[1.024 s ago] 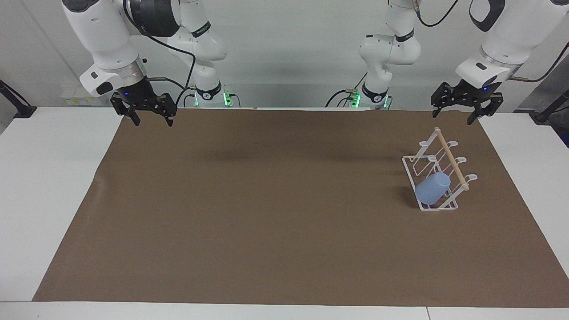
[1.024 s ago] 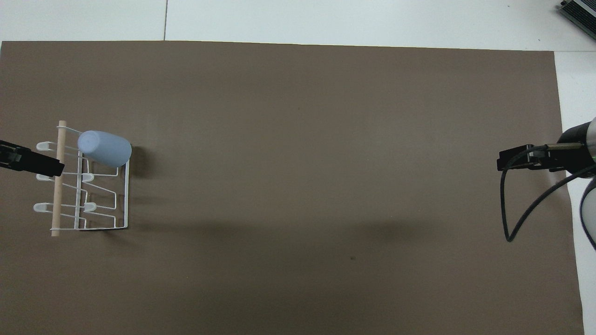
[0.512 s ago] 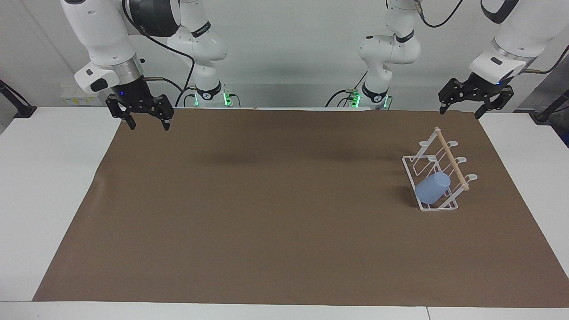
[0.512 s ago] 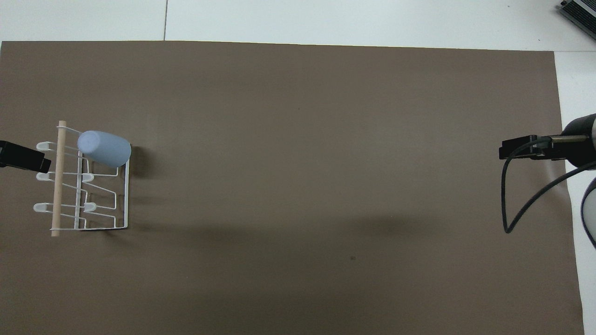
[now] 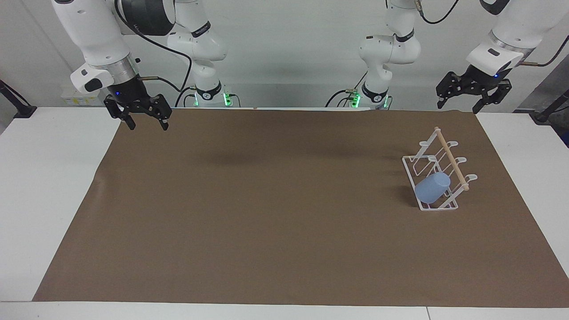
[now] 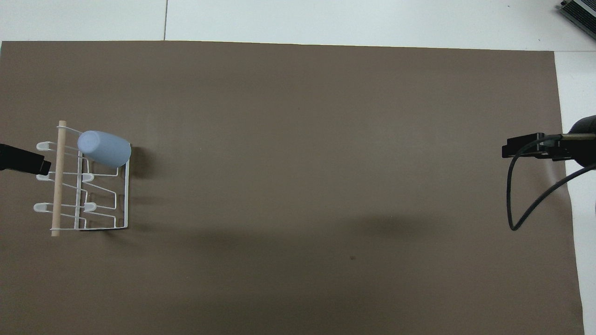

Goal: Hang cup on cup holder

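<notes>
The light-blue cup (image 5: 432,188) hangs tilted, base up, on a prong of the white wire cup holder (image 5: 451,161), at the holder's end farthest from the robots. Nothing grips it. The cup (image 6: 104,148) and holder (image 6: 58,186) also show in the overhead view, toward the left arm's end of the table. My left gripper (image 5: 458,106) is open and empty, up in the air over the mat's edge, apart from the holder; its tip (image 6: 23,159) shows in the overhead view. My right gripper (image 5: 149,126) is open and empty over the mat's edge at the right arm's end, and also shows in the overhead view (image 6: 521,150).
A brown mat (image 5: 266,213) covers most of the white table (image 5: 49,178). A black cable (image 6: 517,204) loops down from the right wrist. The two arm bases (image 5: 209,95) stand at the table's edge nearest the robots.
Both grippers have barely moved. The left gripper has stayed apart from the holder. The cup and holder have not moved.
</notes>
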`<state>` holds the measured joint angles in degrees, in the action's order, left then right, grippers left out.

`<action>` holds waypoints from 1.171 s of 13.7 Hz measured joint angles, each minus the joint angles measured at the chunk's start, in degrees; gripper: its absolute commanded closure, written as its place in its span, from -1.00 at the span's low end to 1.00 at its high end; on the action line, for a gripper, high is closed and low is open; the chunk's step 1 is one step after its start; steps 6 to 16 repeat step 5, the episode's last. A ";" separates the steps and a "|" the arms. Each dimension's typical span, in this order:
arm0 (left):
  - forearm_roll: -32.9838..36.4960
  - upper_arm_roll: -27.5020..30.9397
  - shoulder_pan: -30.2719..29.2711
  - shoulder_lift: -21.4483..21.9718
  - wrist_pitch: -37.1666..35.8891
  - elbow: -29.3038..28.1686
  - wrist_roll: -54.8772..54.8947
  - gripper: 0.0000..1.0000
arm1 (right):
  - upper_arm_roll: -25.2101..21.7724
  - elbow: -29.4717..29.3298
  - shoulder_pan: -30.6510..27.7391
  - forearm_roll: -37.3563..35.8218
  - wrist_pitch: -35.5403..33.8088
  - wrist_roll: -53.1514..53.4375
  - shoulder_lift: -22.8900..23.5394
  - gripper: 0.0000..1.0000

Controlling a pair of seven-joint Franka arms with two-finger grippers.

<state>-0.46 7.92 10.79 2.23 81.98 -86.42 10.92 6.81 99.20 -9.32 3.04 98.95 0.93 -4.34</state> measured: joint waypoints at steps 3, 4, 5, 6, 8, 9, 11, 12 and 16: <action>0.00 -0.12 0.00 0.00 0.20 -0.21 -0.78 -1.00 | 0.00 0.00 -0.01 -0.01 0.00 0.00 0.00 -1.00; 0.00 -0.14 0.00 0.00 0.23 -0.33 -1.32 -1.00 | 0.00 0.00 -0.01 -0.11 0.00 0.00 0.00 -1.00; 0.00 -0.17 0.00 0.00 0.24 -0.40 -1.62 -1.00 | 0.00 0.00 -0.01 -0.28 0.00 0.00 0.00 -1.00; 0.00 -0.17 0.00 0.00 0.24 -0.40 -1.62 -1.00 | 0.00 0.00 -0.01 -0.28 0.00 0.00 0.00 -1.00; 0.00 -0.17 0.00 0.00 0.24 -0.40 -1.62 -1.00 | 0.00 0.00 -0.01 -0.28 0.00 0.00 0.00 -1.00; 0.00 -0.17 0.00 0.00 0.24 -0.40 -1.62 -1.00 | 0.00 0.00 -0.01 -0.28 0.00 0.00 0.00 -1.00; 0.00 -0.17 0.00 0.00 0.24 -0.40 -1.62 -1.00 | 0.00 0.00 -0.01 -0.28 0.00 0.00 0.00 -1.00; 0.00 -0.17 0.00 0.00 0.24 -0.40 -1.62 -1.00 | 0.00 0.00 -0.01 -0.28 0.00 0.00 0.00 -1.00; 0.00 -0.17 0.00 0.00 0.24 -0.40 -1.62 -1.00 | 0.00 0.00 -0.01 -0.28 0.00 0.00 0.00 -1.00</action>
